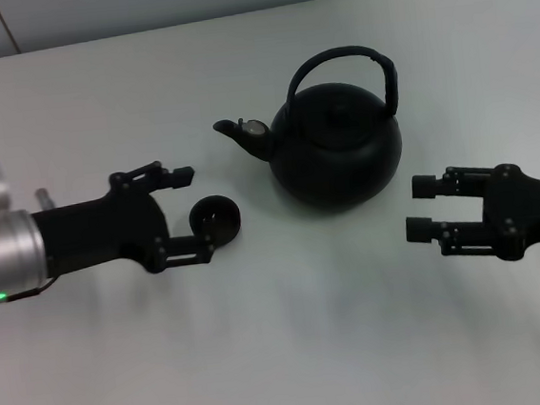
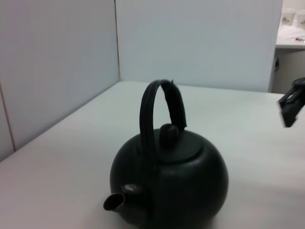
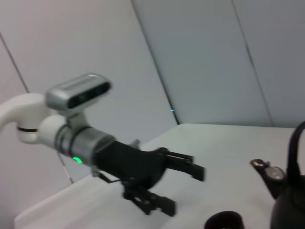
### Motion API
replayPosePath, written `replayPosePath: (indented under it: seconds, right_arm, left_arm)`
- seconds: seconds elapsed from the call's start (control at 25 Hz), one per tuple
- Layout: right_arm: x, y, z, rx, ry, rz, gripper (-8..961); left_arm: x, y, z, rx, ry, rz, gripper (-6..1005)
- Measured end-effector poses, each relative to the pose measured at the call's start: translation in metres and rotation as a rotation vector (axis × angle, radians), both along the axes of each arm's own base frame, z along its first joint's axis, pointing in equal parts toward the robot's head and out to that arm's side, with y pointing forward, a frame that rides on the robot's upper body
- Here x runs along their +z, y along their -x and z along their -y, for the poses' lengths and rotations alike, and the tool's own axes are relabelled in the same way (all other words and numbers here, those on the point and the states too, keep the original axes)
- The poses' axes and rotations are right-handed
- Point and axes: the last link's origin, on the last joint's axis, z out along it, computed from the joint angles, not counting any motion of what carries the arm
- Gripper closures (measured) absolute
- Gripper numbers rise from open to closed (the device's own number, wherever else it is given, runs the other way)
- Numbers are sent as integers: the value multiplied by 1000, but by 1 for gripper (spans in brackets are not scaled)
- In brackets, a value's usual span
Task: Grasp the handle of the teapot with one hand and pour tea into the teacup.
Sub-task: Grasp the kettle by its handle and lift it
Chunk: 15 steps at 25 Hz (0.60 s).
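The matte black teapot (image 1: 337, 153) stands upright mid-table, its spout (image 1: 239, 134) pointing to the left. The arched handle (image 1: 343, 61) rises over the lid and nothing holds it. The small black teacup (image 1: 216, 219) sits left of the pot, just at the fingertips of my open left gripper (image 1: 193, 216). My right gripper (image 1: 420, 207) hovers open to the right of the pot's belly, holding nothing. The left wrist view shows the teapot (image 2: 176, 181) and its handle (image 2: 159, 109) close up. The right wrist view shows the left gripper (image 3: 183, 191) open beside the teacup (image 3: 224, 222).
The white table (image 1: 294, 353) runs wide in front of the pot and cup. Pale panel walls (image 2: 57, 62) close the table's far sides. My left arm's silver wrist and camera housing (image 3: 78, 93) reach in from the left.
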Motion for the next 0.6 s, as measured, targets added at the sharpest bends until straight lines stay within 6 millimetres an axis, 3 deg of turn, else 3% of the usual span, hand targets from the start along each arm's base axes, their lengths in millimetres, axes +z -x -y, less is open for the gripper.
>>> replayPosePath:
  seconds: [0.44,0.6]
  right_arm:
    - [-2,-12,-16,-89,-76,62,254]
    - [-6,-15,-23,-127,-96,70,255]
  left_arm:
    - [54,32,12,-2,1,-52,129]
    - [63,38,14,14,-10,-50,129]
